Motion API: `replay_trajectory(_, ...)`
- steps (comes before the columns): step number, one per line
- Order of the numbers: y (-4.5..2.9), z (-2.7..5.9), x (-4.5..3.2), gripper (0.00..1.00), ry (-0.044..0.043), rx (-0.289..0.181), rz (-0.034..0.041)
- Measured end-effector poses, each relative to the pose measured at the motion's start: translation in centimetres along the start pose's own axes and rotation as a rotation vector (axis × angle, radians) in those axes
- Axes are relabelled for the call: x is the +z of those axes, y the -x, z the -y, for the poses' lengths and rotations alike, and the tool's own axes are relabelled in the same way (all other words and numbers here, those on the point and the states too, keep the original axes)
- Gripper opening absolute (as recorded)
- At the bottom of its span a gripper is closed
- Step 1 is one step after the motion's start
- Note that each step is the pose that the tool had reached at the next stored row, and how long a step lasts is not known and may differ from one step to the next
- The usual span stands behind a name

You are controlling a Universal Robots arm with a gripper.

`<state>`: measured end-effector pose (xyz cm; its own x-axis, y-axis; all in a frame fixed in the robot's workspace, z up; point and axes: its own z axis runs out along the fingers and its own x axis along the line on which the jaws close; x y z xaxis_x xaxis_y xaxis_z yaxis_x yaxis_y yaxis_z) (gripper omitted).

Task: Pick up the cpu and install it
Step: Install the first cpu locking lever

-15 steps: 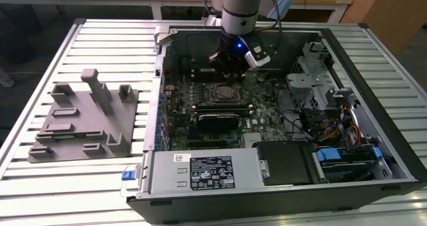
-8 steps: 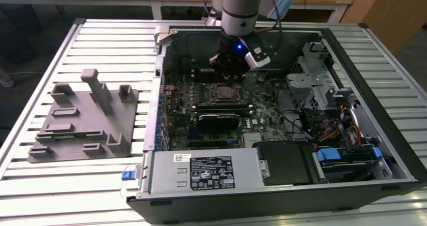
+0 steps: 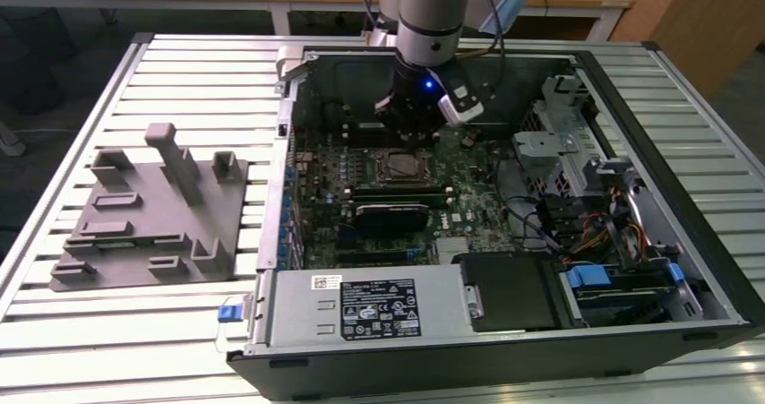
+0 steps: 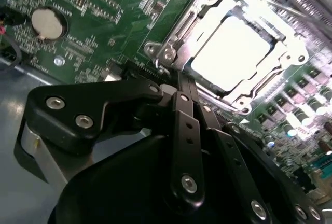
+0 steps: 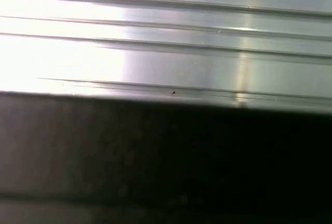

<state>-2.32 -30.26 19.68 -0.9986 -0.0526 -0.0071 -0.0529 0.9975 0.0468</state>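
One arm [image 3: 428, 19], reaching down into an open case [image 3: 705, 270] that lies on its side on a slatted desk [image 3: 132, 332] and fills the half toward the exterior view's right edge. One board [image 4: 104, 6], green, flat in the case floor, with a coin cell [image 4: 47, 23] on it. One socket frame [image 4: 171, 47], bright metal, near the middle of the board. One cpu [image 4: 231, 47], silvery square, lying flat inside that frame and level with it, apparently seated and not carried; in the exterior view it shows as a small pale square [image 3: 396, 164] just under the arm's end. Being square, it has no long axis to speak of. Relation to the jaws: in the second wrist view the cpu lies straight ahead of the tips and just past them, with the frame's near corner between the two; in the exterior view the jaws hang low over the board on the side of the socket toward the desk's far edge. Jaws: black link fingers [image 4: 184, 125] drawn together at the tips, nothing pinched between them, and no contact with cpu or frame that can be made out. One tray [image 3: 156, 216], grey moulded plastic with upright posts, on the desk near the exterior view's left edge, close beside the case.
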Motion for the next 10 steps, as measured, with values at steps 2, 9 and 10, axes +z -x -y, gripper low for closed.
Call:
replay_trajectory(2,0.01,-0.01,0.01,0.11,0.0176,0.000,0.0009)
replay_trajectory(9,0.00,-0.03,-0.81,0.11,0.0233,-0.001,0.0008)
replay_trajectory(10,0.00,-0.04,-0.96,0.11,0.0232,-0.001,0.0007)
